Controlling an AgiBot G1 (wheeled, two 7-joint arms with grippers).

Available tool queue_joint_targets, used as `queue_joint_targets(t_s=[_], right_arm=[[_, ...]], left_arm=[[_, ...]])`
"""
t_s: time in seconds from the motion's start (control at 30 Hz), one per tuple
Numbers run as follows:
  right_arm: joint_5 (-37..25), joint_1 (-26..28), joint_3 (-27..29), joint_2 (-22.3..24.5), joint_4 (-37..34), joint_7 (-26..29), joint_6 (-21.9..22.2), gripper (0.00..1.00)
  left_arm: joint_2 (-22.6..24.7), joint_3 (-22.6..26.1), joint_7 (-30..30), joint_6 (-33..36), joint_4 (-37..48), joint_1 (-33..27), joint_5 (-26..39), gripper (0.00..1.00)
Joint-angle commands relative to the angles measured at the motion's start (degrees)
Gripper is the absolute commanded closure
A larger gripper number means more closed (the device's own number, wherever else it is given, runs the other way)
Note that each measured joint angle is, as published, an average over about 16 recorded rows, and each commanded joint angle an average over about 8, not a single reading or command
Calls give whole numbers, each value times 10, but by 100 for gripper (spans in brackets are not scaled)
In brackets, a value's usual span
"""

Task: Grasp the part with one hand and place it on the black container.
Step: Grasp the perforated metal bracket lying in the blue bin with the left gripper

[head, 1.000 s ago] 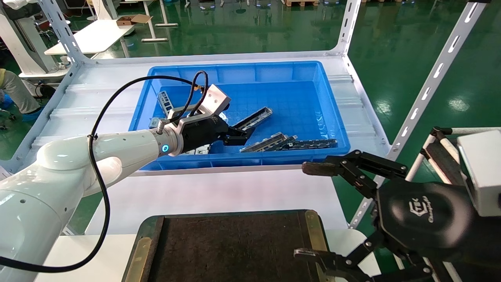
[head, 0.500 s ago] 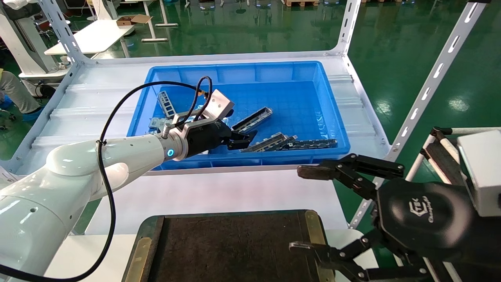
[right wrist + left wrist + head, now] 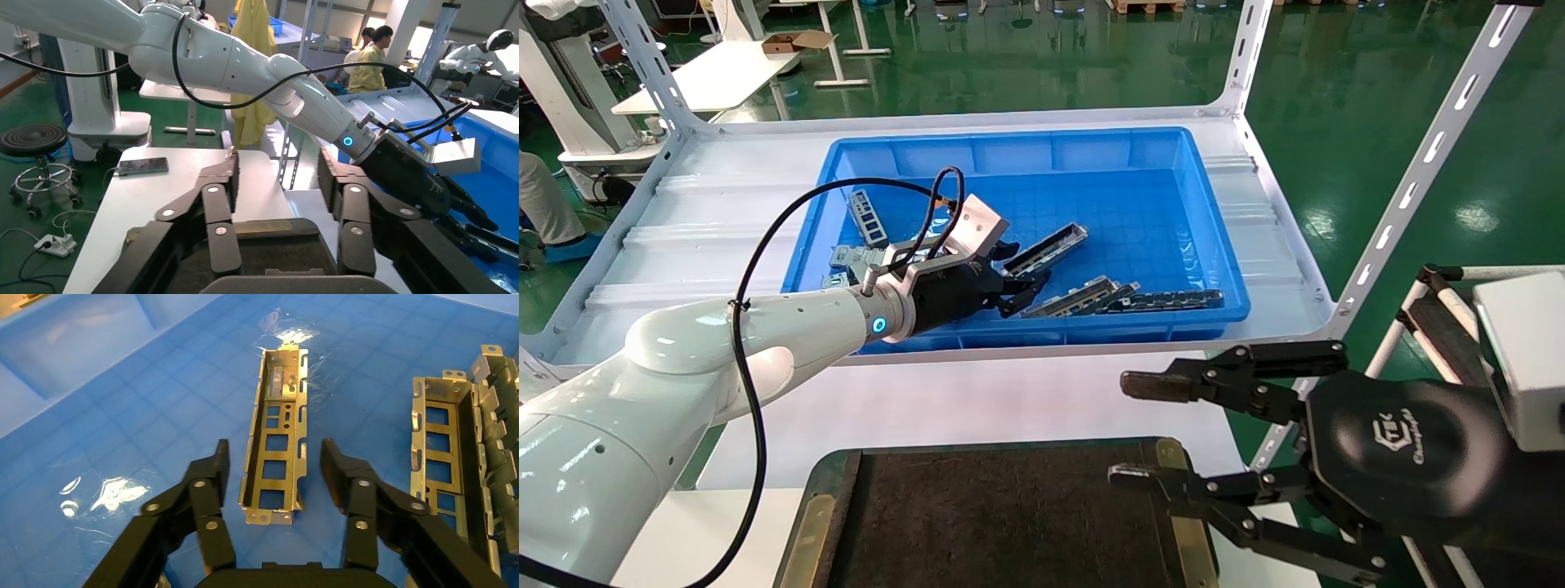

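The left claw is down inside the blue bin, with its fingers spread wide. The part lies flat on the bin floor, right between the two fingers, and they do not touch it. More metal pieces lie just beside it. The right claw hangs open over the black container, holding nothing.

We are seeing part, silvery ladder-slotted channel, lying open side up on blue bin floor; black container sitting empty, well apart from bin.
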Motion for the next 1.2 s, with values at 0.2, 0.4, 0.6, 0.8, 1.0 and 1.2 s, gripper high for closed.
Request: queue_joint_targets(t_s=[0.2,0.4,0.6,0.8,1.0,1.2], right_arm=[[0,0,0,0,0,0,0,100],[0,0,0,0,0,0,0,100],[0,0,0,0,0,0,0,100],[0,0,0,0,0,0,0,100],[0,0,0,0,0,0,0,100],[0,0,0,0,0,0,0,100]], left_arm=[[0,20,-2,-6,-1,-1,-19,100],[-1,35,0,-8,-3,-3,-35,100],[-1,47,2,-10,-3,-6,-52,100],[-1,58,6,-10,-3,-8,-68,100],[-2,64,10,-9,-3,-14,-89,100],[-5,62,18,7,2,-27,-114,100]])
